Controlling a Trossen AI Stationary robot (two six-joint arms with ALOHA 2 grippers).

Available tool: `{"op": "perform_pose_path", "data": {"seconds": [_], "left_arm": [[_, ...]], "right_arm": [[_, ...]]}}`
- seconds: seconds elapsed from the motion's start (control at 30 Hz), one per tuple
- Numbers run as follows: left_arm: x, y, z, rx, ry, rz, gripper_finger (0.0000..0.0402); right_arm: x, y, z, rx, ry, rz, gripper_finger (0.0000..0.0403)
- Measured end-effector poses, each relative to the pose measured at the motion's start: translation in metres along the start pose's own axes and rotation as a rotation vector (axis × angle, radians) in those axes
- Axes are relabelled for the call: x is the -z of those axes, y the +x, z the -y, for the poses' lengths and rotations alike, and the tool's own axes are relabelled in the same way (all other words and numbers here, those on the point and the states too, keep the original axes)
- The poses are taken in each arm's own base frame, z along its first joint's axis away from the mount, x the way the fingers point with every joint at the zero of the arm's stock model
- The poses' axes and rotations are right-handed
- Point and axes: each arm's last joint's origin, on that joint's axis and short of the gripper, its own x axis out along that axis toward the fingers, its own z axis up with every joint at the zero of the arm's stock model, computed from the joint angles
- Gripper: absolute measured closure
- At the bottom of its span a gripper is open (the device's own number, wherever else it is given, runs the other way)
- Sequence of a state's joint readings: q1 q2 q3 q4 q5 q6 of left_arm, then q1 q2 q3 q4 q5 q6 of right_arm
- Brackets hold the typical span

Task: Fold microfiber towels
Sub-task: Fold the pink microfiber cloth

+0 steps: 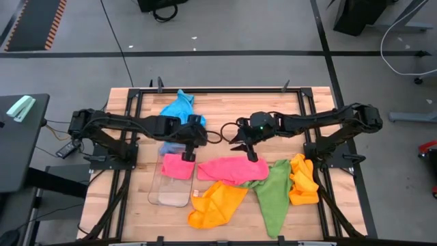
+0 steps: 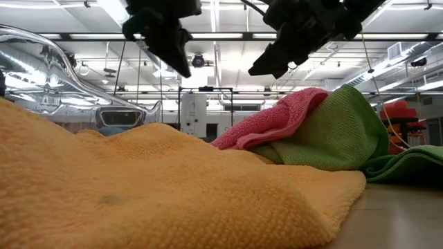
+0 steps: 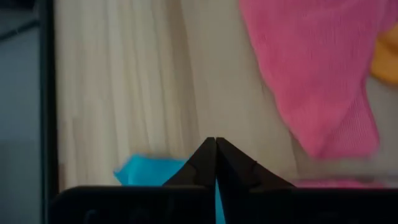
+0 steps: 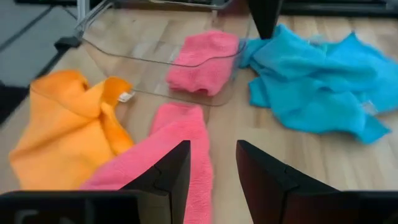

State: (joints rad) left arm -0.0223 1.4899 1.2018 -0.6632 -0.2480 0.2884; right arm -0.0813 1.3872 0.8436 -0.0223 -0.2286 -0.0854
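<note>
A pink microfiber towel lies flattened near the middle of the wooden table, its long axis running side to side across the table, one end toward the clear plastic tray and the other tucked against a green towel. The right gripper hangs well above its far edge, fingers parted to a moderate gap and holding nothing; in the right wrist view the strip lies mostly behind and left of the left finger. That arm looks the nearer one for the next fold. The left gripper hovers at the far corner of the tray, where a second pink towel already sits folded; its fingers are pressed together with nothing between them. A blue towel lies crumpled beyond the left gripper toward the far edge. Two orange towels rest unfolded, one nearer the front edge, one out to the right.
</note>
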Motion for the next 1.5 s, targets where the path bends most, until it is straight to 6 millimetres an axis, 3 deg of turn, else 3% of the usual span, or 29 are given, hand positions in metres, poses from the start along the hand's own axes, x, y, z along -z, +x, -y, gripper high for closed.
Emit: {"op": "perform_pose_path", "data": {"seconds": [0.17, 0.53, 0.83, 1.1, 1.5], "left_arm": [[-0.008, 0.0, -0.001, 0.015, 0.035, 0.091, 0.0391], [-0.014, 0.004, -0.01, 0.067, 0.034, 0.202, 0.0395], [-0.001, 0.025, 0.0, 0.055, -0.002, 0.242, 0.0387], [0.003, 0.023, -0.007, 0.034, -0.003, 0.246, 0.0381], [0.0, 0.024, 0.002, 0.06, 0.002, 0.254, 0.0393]], "right_arm": [[0.005, 0.002, -0.009, 0.074, 0.095, -0.059, 0.0277], [0.009, 0.006, -0.045, 0.108, 0.12, -0.111, 0.0316], [0.014, 0.003, -0.053, 0.11, 0.208, -0.236, 0.0318], [0.006, -0.005, -0.066, 0.09, 0.197, -0.331, 0.0318], [0.022, -0.013, -0.121, -0.03, 0.121, -0.467, 0.0318]]}}
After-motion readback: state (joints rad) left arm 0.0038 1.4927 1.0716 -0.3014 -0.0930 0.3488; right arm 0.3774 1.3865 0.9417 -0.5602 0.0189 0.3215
